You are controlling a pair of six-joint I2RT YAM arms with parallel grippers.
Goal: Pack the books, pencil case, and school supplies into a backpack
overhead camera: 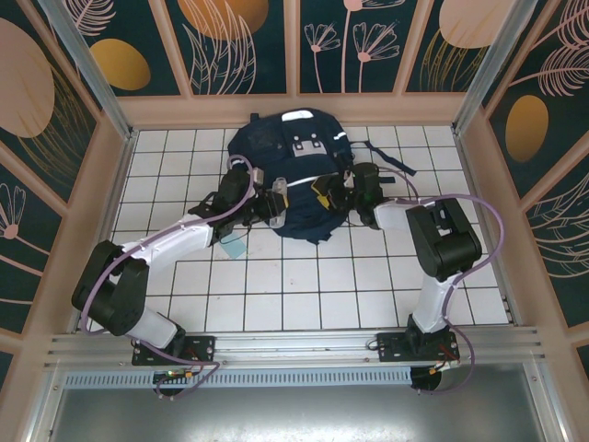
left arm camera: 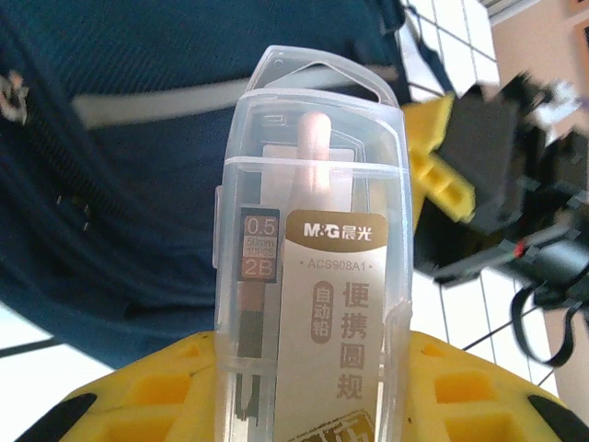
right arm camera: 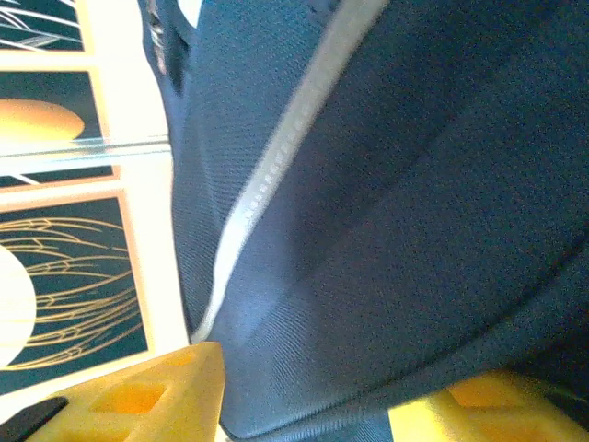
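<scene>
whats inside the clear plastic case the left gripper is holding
Through the clear plastic case, shut in the left gripper: a printed card marked M&G, 0.5 and 2B, and a pale pinkish tube above it. The card covers only part of the inside.

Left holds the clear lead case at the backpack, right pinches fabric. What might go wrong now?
The left gripper grips the lead case only at its lower end; the smooth plastic may pivot or slip if it snags the backpack.
The right gripper pinches a fold of fabric; if it slips, the case may meet closed cloth.
The blue-green square by the left arm might get swept.
</scene>
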